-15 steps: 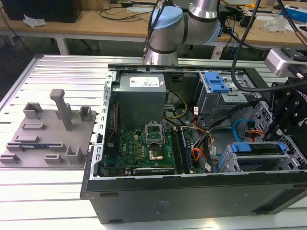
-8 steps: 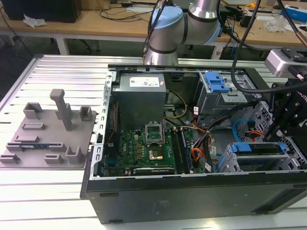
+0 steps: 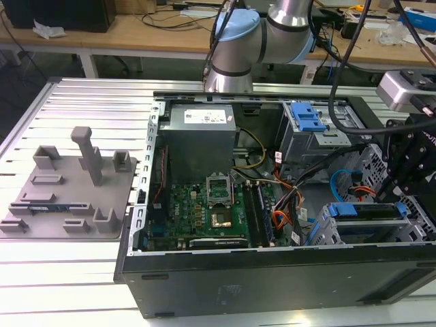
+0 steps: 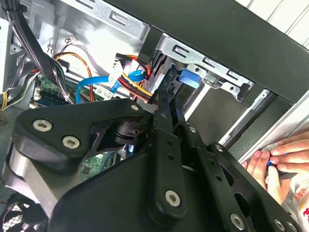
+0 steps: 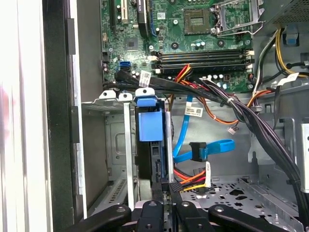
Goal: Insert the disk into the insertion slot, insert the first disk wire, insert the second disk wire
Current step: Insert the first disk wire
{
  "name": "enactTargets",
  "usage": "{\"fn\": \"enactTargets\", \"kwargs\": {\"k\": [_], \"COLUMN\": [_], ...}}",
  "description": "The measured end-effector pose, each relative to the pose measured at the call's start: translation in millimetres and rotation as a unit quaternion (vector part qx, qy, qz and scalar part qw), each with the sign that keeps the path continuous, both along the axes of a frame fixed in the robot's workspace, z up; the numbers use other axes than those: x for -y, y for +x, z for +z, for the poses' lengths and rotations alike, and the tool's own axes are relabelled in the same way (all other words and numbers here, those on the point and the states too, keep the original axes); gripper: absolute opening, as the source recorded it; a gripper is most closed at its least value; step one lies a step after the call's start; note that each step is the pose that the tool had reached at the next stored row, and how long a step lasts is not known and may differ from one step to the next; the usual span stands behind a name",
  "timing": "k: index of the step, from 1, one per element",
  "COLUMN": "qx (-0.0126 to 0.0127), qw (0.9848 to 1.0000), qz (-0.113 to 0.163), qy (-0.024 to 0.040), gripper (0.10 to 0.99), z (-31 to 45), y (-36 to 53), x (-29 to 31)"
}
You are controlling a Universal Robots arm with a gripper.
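The disk (image 5: pixel 147 126), in its blue carrier, sits edge-on inside the grey perforated insertion slot (image 5: pixel 112 140). In the exterior view the disk (image 3: pixel 368 228) lies in the insertion slot (image 3: pixel 319 231) at the case's near corner, on the exterior view's right. My gripper (image 5: pixel 169 191) hangs right behind the disk's rear edge, shut on the black plug (image 5: pixel 173 185) of a red, yellow and black wire bundle (image 5: pixel 193 180). A blue flat wire (image 5: pixel 212 146) with a black plug hangs loose beside it. The gripper (image 4: pixel 163 94) meets the same bundle (image 4: pixel 137 79) in the second wrist view. The gripper (image 3: pixel 392 194) also shows in the exterior view.
The open case holds a motherboard (image 3: pixel 204 204), a grey power supply (image 3: pixel 199 136) and a taller bay with a blue latch (image 3: pixel 306 117). Thick black cables (image 5: pixel 251 116) cross above the slot. A person's hand (image 4: pixel 282 159) rests outside the case wall. A grey fixture plate (image 3: pixel 68 194) lies on the exterior view's left.
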State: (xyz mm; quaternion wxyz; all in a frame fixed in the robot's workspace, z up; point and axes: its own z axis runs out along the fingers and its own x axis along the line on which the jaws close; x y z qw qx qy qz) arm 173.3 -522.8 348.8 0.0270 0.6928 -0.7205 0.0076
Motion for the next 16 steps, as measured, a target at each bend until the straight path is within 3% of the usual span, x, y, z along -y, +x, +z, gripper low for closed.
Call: {"fn": "enactTargets", "kwargs": {"k": [16], "qx": [-0.0002], "qw": [1.0], "qz": [0.01], "qy": [0.0], "gripper": [0.165], "z": [-1.5], "y": [1.2], "x": [0.5]}}
